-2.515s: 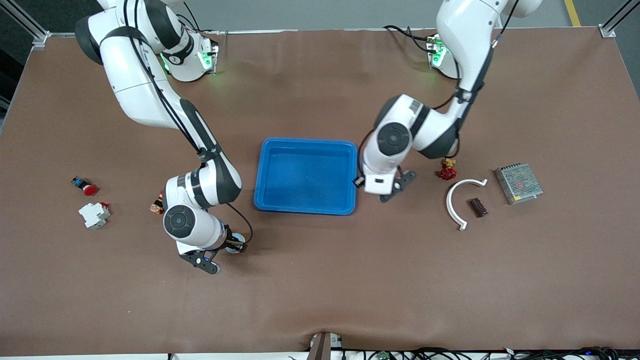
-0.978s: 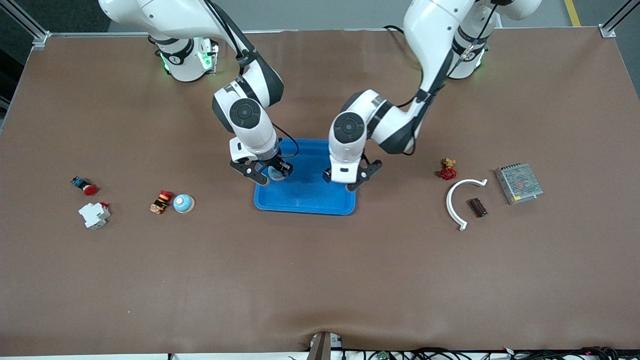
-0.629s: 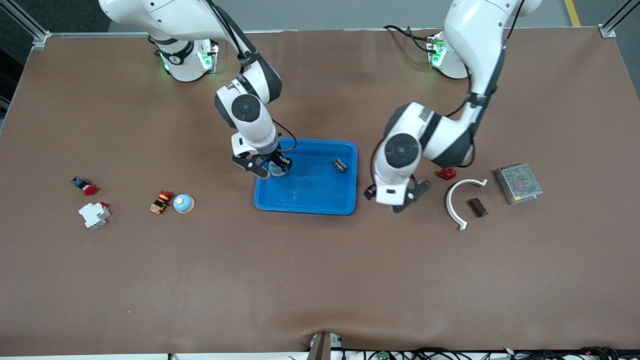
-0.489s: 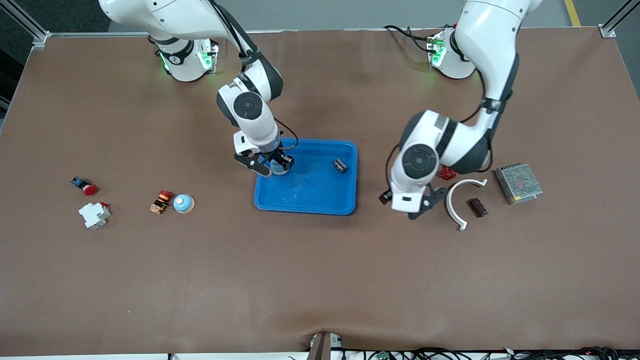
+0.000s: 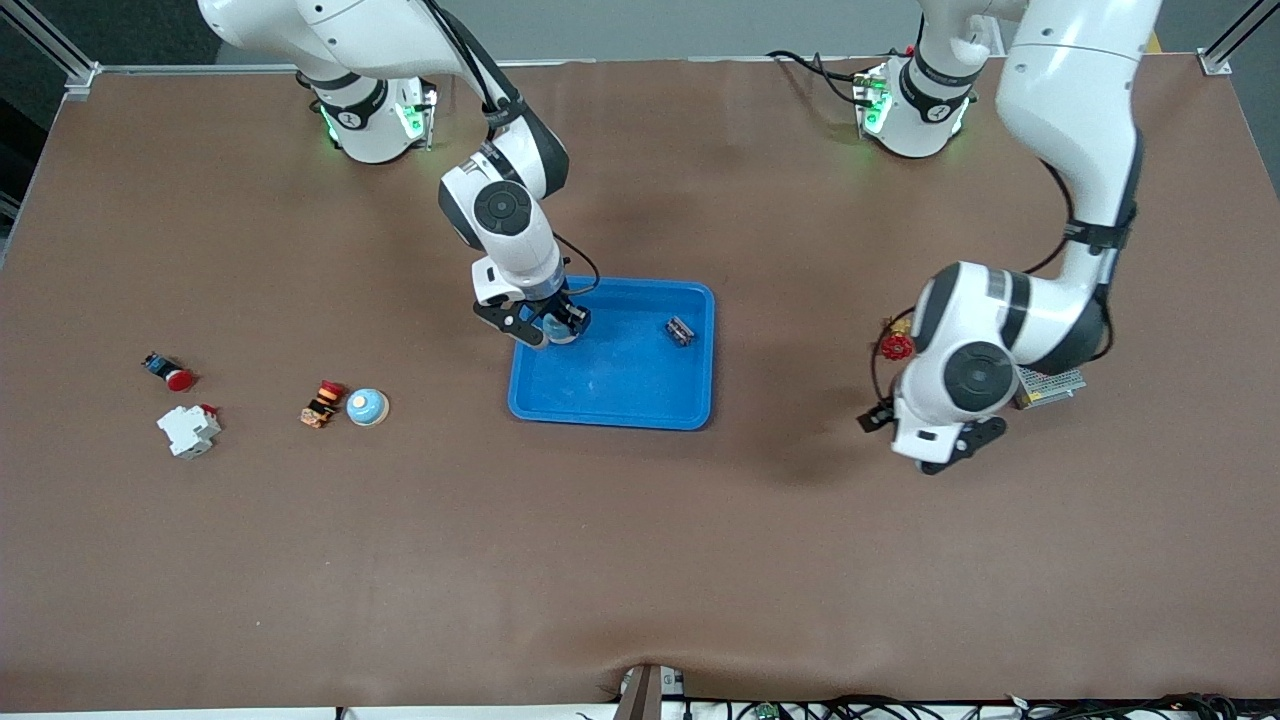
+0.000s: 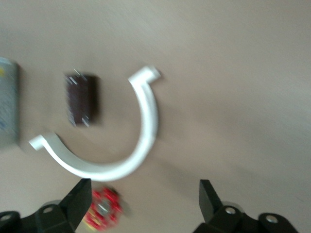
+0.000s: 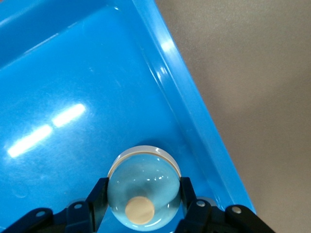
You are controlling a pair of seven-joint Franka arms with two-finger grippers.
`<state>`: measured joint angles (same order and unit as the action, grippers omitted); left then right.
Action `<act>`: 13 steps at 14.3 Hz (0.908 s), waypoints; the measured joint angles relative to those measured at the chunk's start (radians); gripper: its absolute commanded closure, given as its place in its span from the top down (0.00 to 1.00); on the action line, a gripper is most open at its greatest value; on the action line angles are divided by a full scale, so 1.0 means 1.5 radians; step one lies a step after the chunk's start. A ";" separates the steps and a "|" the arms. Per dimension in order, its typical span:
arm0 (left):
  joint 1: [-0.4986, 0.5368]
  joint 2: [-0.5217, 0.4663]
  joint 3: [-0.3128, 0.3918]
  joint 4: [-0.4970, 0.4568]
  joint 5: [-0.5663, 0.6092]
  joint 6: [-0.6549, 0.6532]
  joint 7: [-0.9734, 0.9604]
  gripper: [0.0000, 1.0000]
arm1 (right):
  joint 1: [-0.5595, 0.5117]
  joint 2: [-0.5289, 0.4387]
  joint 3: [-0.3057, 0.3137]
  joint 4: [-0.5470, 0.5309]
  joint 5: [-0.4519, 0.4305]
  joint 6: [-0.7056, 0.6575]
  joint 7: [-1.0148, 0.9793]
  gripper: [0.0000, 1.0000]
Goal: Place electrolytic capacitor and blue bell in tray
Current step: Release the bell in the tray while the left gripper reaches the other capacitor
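**Bell held over the tray, capacitor already in**

The right gripper (image 5: pixel 545 328) is seen closed on the blue bell (image 7: pixel 144 191), whose pale dome is clamped between the two fingers. The bell is held low over the tray (image 5: pixel 610 412), inside the rim at the end toward the right arm; whether it touches the tray floor cannot be told. A small dark part, taken to be the electrolytic capacitor (image 5: pixel 680 331), is lying in the tray near the rim toward the left arm's end.

The left gripper (image 6: pixel 142 206) is shown with its fingers spread wide and nothing between them, over the bare table beside a white curved bracket (image 6: pixel 131 141), a brown block (image 6: pixel 81 98) and a red valve handle (image 5: pixel 897 346).

One half of the task is judged done; only the bell's release remains.

A second blue dome (image 5: pixel 367 407) is left on the table toward the right arm's end.
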<state>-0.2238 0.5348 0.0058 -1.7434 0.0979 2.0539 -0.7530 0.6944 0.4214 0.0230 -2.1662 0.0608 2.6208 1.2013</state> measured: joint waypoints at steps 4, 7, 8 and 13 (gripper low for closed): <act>0.062 0.017 -0.001 -0.006 0.012 0.039 0.097 0.84 | 0.000 0.009 -0.003 0.000 0.000 0.010 0.008 1.00; 0.095 0.040 -0.001 -0.012 0.012 0.078 0.134 0.79 | 0.000 0.005 -0.005 0.009 0.000 -0.015 0.009 1.00; 0.101 0.047 -0.001 -0.018 0.012 0.095 0.138 0.77 | -0.002 -0.001 -0.007 0.025 0.000 -0.060 0.008 1.00; 0.102 0.061 -0.003 -0.053 0.012 0.143 0.140 0.53 | -0.087 -0.051 -0.017 0.137 -0.001 -0.269 -0.188 1.00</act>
<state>-0.0702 0.6258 0.0014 -1.8232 0.1161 2.2677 -0.5436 0.5639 0.3447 -0.0025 -1.9607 0.0595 2.2176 0.9198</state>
